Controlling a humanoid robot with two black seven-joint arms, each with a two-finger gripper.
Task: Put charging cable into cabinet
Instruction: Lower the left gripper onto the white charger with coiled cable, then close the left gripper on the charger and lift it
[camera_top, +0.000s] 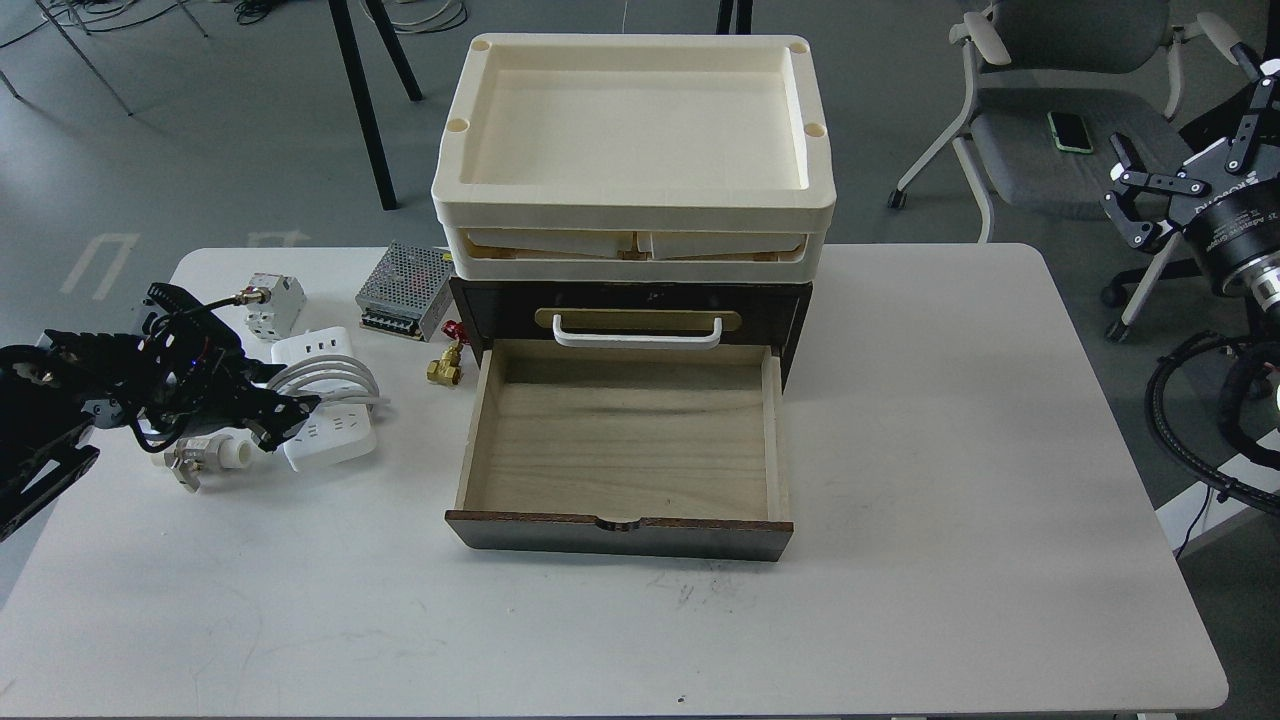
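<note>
Charging cable (325, 400) lies at the left of the frame on the white table (950, 450), well outside the cabinet (625, 320), so as we judge it the main work of the task is not yet done. What seems ready is the receiving end: the lower drawer (620, 440) of the cabinet stands pulled out toward the bottom of the frame, its pale wood floor bare, while the upper drawer with the white handle (637, 333) is closed. Our left gripper (270, 415) sits at the left edge of the cable, its dark fingers over or against the cord and the strip's near corner; we cannot tell from this view whether they are clamped on it or merely beside it. Our right gripper (1140, 200) hangs off the table at the upper right of the frame, fingers spread and holding nothing. Left to do, by our reckoning: secure the cable, carry it rightward over the drawer wall, set it inside. The cable itself is a white rectangular power strip, sockets and ports facing up, with a thick pale cord looped across its middle. Around it lie a small circuit breaker (272, 303), a perforated metal power supply (405, 290) and a brass fitting (443, 368); cream trays (635, 150) are stacked on the cabinet.
</note>
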